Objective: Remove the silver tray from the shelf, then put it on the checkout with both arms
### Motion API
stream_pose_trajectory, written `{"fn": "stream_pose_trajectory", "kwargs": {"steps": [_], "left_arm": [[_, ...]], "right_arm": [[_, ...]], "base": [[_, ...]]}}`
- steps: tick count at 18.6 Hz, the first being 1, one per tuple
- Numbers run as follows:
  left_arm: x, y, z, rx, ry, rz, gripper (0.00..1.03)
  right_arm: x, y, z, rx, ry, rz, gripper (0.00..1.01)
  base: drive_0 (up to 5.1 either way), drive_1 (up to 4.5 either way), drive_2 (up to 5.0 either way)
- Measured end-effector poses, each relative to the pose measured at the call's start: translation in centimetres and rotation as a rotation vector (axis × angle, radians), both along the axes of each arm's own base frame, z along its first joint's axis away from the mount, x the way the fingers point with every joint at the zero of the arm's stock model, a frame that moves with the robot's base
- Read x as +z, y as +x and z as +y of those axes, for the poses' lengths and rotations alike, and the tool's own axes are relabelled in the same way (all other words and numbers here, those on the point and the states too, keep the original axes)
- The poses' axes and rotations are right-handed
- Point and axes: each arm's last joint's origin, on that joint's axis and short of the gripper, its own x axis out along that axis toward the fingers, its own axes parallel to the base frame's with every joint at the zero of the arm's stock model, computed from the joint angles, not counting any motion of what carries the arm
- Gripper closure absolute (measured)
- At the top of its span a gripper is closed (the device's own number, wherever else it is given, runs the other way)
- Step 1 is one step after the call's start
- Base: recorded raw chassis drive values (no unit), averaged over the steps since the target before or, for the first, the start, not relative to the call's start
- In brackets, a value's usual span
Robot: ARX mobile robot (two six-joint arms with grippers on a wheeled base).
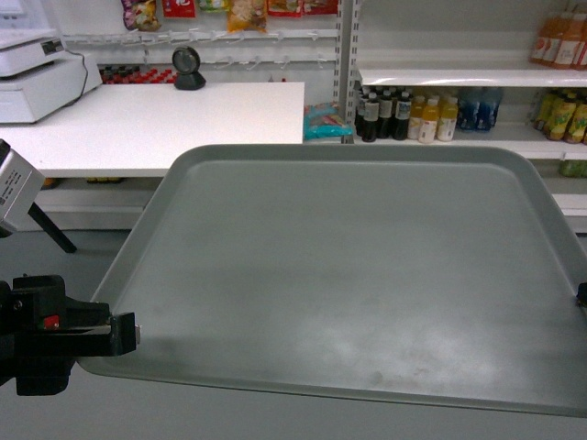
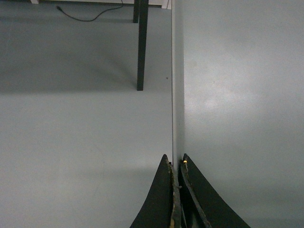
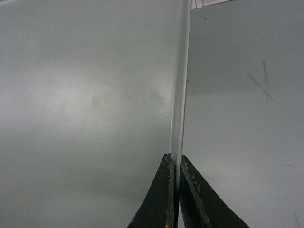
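A small shop: white shelves (image 1: 459, 75) at far right carry bottled drinks (image 1: 408, 115), snack packets (image 1: 246, 13) hang on hooks, and a cash register (image 1: 37, 78) sits far left on the white surface (image 1: 165, 124).

Bright, even overhead light; soft glare patches on the silver tray (image 1: 367, 275), a soft leg shadow across the floor (image 2: 71, 142), slightly soft focus

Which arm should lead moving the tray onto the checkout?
Left, probably. The checkout lies ahead to the left, nearer the left gripper clamping the silver tray rim. The right gripper also pinches its rim and must follow; neither can let go.
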Motion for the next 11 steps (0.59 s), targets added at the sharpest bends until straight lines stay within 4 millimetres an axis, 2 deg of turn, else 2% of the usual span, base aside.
{"fn": "stream_pose_trajectory", "kwargs": {"steps": [11], "left_arm": [[0.01,0.00,0.00,-0.001,-0.001,-0.001,1.01]], "right_arm": [[0.01,0.02,-0.01,0.000,0.000,-0.002,0.99]], "base": [[-5.1,2.37,2.4]]}}
